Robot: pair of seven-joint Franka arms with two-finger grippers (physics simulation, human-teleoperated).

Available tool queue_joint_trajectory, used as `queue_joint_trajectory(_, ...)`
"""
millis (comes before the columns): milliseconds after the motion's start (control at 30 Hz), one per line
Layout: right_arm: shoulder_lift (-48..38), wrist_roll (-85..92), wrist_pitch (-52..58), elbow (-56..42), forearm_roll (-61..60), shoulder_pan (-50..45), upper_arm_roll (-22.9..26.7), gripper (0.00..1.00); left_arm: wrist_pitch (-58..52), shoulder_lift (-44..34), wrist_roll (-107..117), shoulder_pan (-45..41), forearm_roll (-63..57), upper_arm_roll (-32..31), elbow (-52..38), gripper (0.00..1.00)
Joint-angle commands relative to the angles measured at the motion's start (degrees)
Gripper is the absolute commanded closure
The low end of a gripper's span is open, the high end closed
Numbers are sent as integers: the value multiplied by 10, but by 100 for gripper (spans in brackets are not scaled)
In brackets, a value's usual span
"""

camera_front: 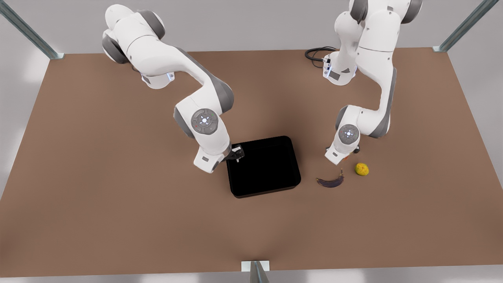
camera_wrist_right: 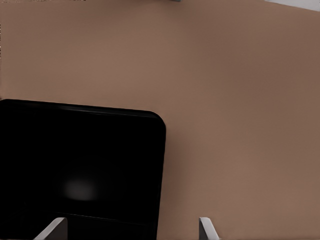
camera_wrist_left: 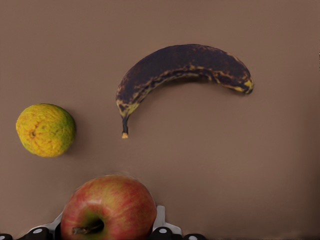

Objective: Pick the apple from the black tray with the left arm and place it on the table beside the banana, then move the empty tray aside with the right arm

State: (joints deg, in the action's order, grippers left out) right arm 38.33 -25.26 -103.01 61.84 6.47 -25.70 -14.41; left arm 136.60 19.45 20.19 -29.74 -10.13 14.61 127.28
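The red apple (camera_wrist_left: 107, 207) with a yellowish patch sits between the fingers of my left gripper (camera_wrist_left: 107, 225), which is shut on it. That gripper (camera_front: 346, 158) hangs low over the table (camera_front: 118, 196) at the front view's right, just behind the dark banana (camera_front: 331, 182). In the left wrist view the banana (camera_wrist_left: 180, 67) lies curved a short way beyond the apple. The black tray (camera_front: 263, 167) rests mid-table with nothing in it. My right gripper (camera_front: 237, 154) stands open at the tray's far left corner, its fingers (camera_wrist_right: 207, 227) straddling the edge of the tray (camera_wrist_right: 80, 150).
A lumpy yellow-green fruit (camera_front: 362, 169) lies to the right of the banana, close to the left gripper; it appears as (camera_wrist_left: 46, 130) beside the apple. A black cable (camera_front: 316, 53) coils at the back. Metal frame posts (camera_front: 255, 271) stand at the table's edges.
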Motion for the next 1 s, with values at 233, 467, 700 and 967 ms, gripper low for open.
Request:
queue_joint_trajectory(233, 13, -335, -151, 88, 36, 0, 3, 0, 203, -14, -187, -15, -5, 1, 58, 0)
queue_joint_trajectory(467, 22, -274, -221, 141, 50, 12, -2, 0, 173, 7, -164, -16, -3, -4, 59, 0)
queue_joint_trajectory(700, 45, -185, -265, 191, 51, 11, -7, 0, 172, 28, -159, -18, -7, -2, 59, 0)
queue_joint_trajectory(967, 46, -108, -310, 241, 79, 14, -7, 0, -191, -172, -200, -14, 57, 15, -100, 0)
